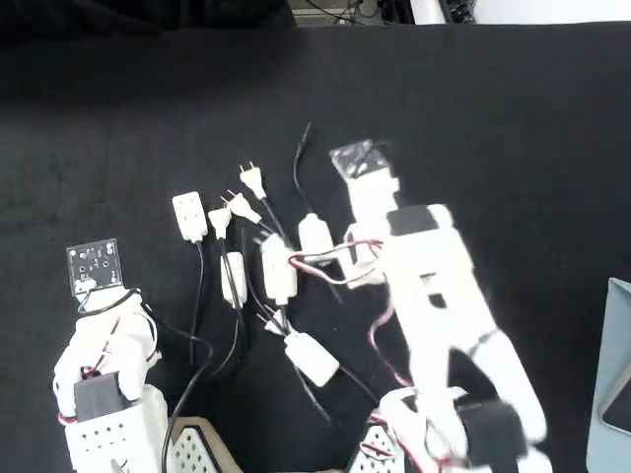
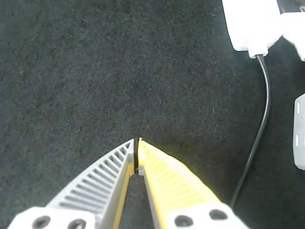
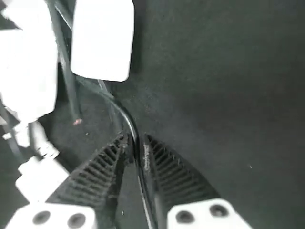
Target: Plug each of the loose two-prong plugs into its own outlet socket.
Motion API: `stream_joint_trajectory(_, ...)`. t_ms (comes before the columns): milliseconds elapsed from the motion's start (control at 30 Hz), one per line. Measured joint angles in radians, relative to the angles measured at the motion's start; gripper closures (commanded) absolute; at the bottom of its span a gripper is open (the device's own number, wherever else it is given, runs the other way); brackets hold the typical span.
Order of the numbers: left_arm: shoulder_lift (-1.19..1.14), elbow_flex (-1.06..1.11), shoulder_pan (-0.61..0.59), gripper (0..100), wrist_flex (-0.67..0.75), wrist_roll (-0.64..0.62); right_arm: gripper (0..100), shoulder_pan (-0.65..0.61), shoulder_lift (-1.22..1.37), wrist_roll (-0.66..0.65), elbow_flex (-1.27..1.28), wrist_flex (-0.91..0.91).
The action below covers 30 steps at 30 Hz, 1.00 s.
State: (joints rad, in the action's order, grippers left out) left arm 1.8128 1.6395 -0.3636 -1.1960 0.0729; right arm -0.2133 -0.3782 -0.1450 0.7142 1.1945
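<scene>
Several white two-prong plugs [image 1: 253, 180] and white socket blocks [image 1: 189, 215] with black cords lie bunched at the table's middle. My right gripper [image 3: 136, 142] is just right of the bunch and is closed on a thin black cable [image 3: 125, 117] that runs between its fingers; a white socket block [image 3: 102, 38] lies just ahead. In the high view the right gripper [image 1: 360, 161] sits beyond another block [image 1: 315, 236]. My left gripper [image 2: 137, 143] is shut and holds nothing, low over bare black cloth to the left of the bunch. A white block [image 2: 252, 24] with its cord [image 2: 259, 133] lies ahead of it.
The table is covered with black cloth [image 1: 513, 128], bare at the back and the right. A grey-blue container [image 1: 611, 374] stands at the right edge. More white blocks [image 1: 313, 357] and cords lie between the two arms near the front.
</scene>
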Motion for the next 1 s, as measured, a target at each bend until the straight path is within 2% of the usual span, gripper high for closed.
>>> stream_joint_trajectory(167,0.000,0.000,0.000,97,0.000,0.000,98.8,0.012,-0.259,0.000,-0.112,0.190)
stream_joint_trajectory(433,0.002,0.008,0.000,97,0.000,0.000,98.8,0.040,-0.509,0.000,-0.143,0.307)
stream_joint_trajectory(767,0.000,0.015,0.000,97,0.000,0.000,98.7,0.353,-0.546,0.000,-0.247,0.325)
stream_joint_trajectory(1000,0.000,0.015,0.000,97,0.000,0.000,98.7,0.334,-0.476,0.000,-0.198,0.255)
